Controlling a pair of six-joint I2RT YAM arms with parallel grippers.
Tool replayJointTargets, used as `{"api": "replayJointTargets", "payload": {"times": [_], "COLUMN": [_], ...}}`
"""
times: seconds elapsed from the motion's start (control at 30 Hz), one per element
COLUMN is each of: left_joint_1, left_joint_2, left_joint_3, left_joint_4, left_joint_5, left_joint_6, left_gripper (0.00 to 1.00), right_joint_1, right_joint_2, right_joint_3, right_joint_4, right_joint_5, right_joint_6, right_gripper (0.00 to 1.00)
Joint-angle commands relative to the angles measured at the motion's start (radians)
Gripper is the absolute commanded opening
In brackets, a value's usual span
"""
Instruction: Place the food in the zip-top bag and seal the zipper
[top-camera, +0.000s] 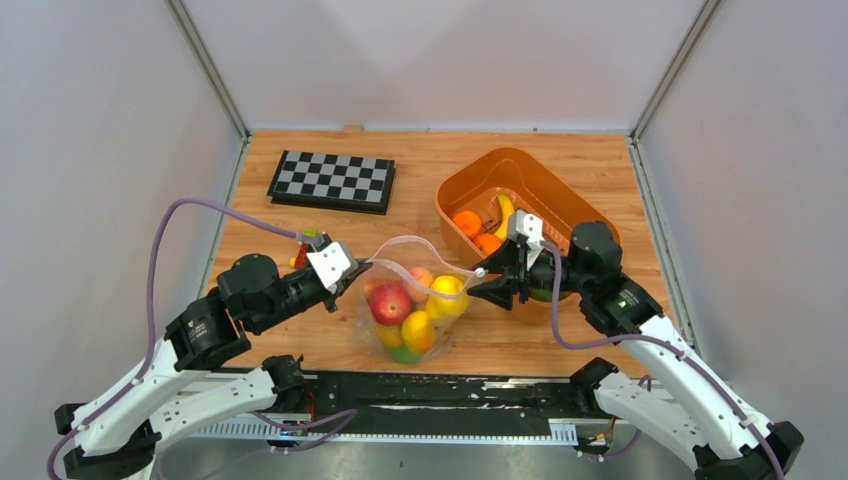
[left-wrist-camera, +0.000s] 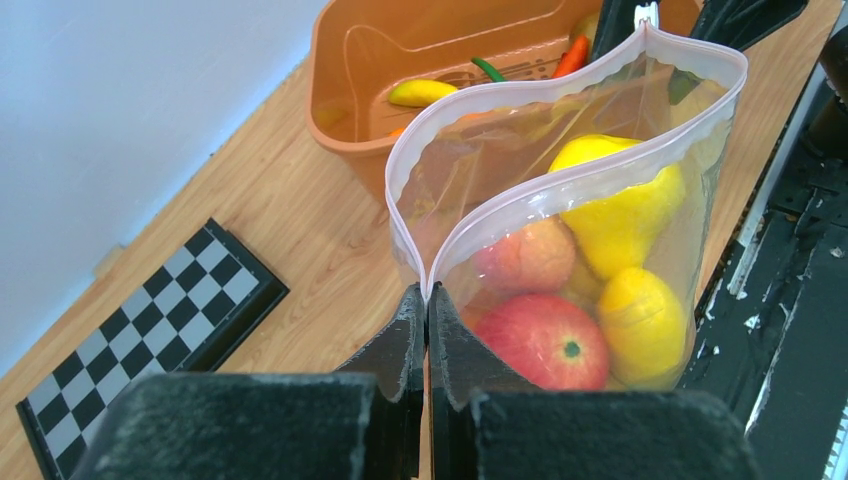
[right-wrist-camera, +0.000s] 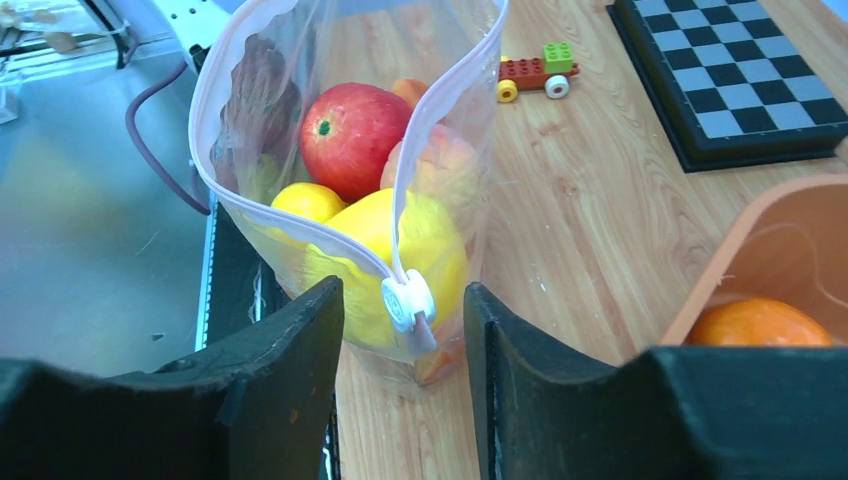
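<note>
The zip-top bag (top-camera: 415, 300) stands upright on the table between my two grippers, its mouth gaping. Inside lie the food pieces: a red apple (right-wrist-camera: 352, 138), a peach (left-wrist-camera: 525, 255) and yellow fruit (right-wrist-camera: 400, 250). My left gripper (left-wrist-camera: 427, 295) is shut on the left end of the bag's mouth, where the two zipper (left-wrist-camera: 560, 185) strips meet. At the right end, my right gripper (right-wrist-camera: 403, 290) stands open, with the white zipper slider (right-wrist-camera: 408, 300) between its fingers and a gap on each side. In the top view the left gripper (top-camera: 358, 268) and right gripper (top-camera: 480, 275) flank the bag.
An orange tub (top-camera: 500, 155) behind my right arm holds oranges, a banana and other toy food. A checkerboard (top-camera: 332, 180) lies at the back left. A small wheeled block toy (right-wrist-camera: 535, 72) sits on the wood beside the left gripper. The black rail runs along the near edge.
</note>
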Motion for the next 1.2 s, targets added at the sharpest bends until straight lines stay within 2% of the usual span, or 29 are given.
{"api": "replayJointTargets", "payload": {"times": [0.0,0.23,0.47,0.6,0.7,0.87,1.17], "left_joint_1": [0.002,0.004,0.003,0.002,0.002,0.003,0.002], "left_joint_2": [-0.001,-0.005,-0.010,-0.012,-0.013,-0.027,-0.134], "left_joint_3": [0.021,0.025,0.021,0.017,0.015,0.011,-0.061], "left_joint_4": [0.059,0.048,0.051,0.052,0.055,0.056,0.072], "left_joint_5": [0.015,0.011,0.018,0.016,0.015,-0.016,-0.196], "left_joint_6": [-0.008,-0.008,-0.017,-0.019,-0.021,-0.021,-0.063], "left_gripper": [0.00,0.00,0.00,0.00,0.00,0.00,0.00], "right_joint_1": [-0.003,-0.003,-0.005,-0.005,-0.005,-0.006,-0.043], "right_joint_2": [0.032,0.010,-0.007,-0.005,0.001,-0.008,-0.091], "right_joint_3": [-0.008,-0.060,-0.108,-0.118,-0.119,-0.127,-0.150], "right_joint_4": [0.099,0.134,0.238,0.308,0.302,0.273,0.274], "right_joint_5": [-0.105,-0.119,-0.114,-0.102,-0.094,-0.055,0.057], "right_joint_6": [-0.043,-0.072,-0.013,0.027,0.026,0.021,0.079], "right_gripper": [0.46,0.41,0.27,0.16,0.01,0.00,0.00]}}
